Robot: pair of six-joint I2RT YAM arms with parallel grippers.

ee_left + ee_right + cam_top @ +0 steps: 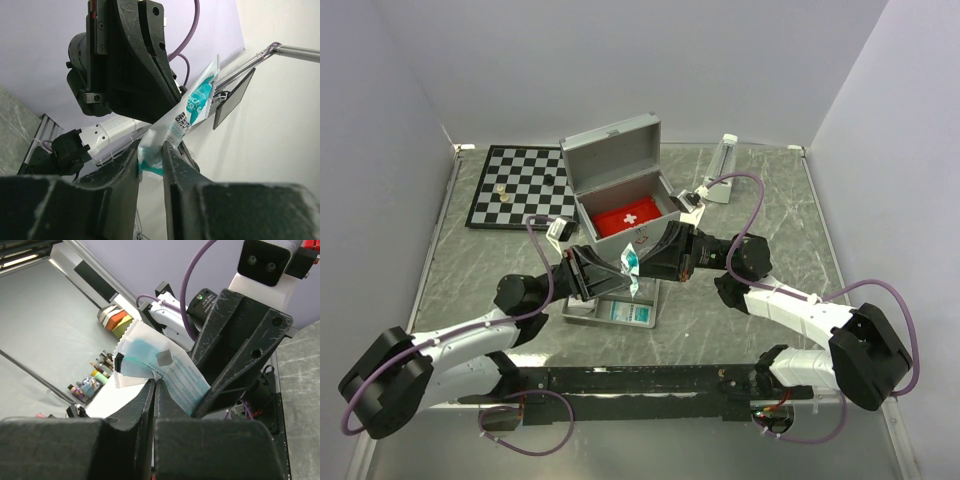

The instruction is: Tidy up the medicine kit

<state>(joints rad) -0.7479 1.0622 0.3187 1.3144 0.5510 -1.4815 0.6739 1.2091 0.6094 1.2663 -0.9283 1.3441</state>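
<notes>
The medicine kit, a silver case, stands open at the back centre with a flat red pouch with a white cross inside. In front of it, above the table, both grippers meet on a white and teal sachet. My left gripper is closing on its lower end, which shows between the fingers in the left wrist view. My right gripper is shut on its edge. The sachet hangs between them; its printed top points up.
A shallow grey tray lies below the grippers with a teal packet in it. A chessboard with a few pieces lies at the back left. A white object stands at the back right.
</notes>
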